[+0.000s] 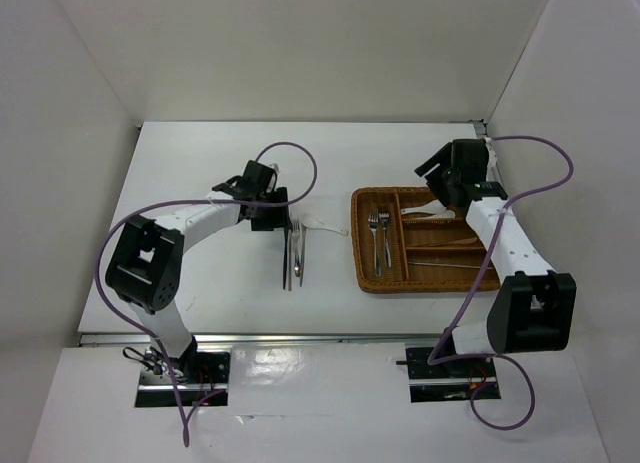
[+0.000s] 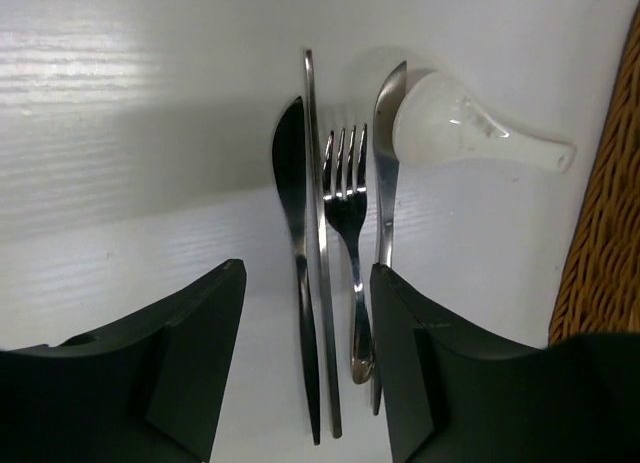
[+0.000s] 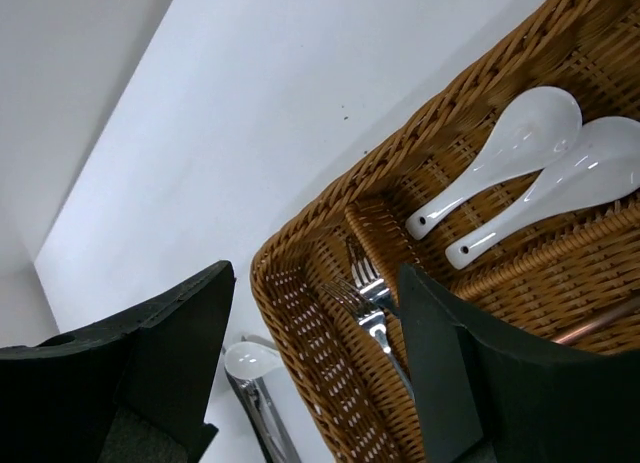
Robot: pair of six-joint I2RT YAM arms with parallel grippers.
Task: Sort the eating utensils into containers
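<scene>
Black fingers (image 2: 190, 353) of the left tool (image 2: 308, 283) fill the foreground of the left wrist view. They stand apart, clamped on nothing, above loose utensils on the white bench (image 2: 120, 103). A dark knife (image 2: 289, 188), a slim rod (image 2: 321, 243), a fork (image 2: 346, 198) and a second knife (image 2: 385, 173) lie side by side. A loose soup spoon (image 2: 460, 133) rests against the second knife's tip.

The right tool (image 3: 315, 283) also stands apart and empty, over the wicker tray (image 3: 300, 313).

Tray contents:
- Long section: two forks (image 3: 365, 288).
- Far short section: a pair of white soup spoons (image 3: 520, 148).
- Nearest short section: a slim silver piece (image 1: 450, 266), seen only in the top view.

The right arm (image 1: 500, 233) overhangs the tray's right end in the top view.
</scene>
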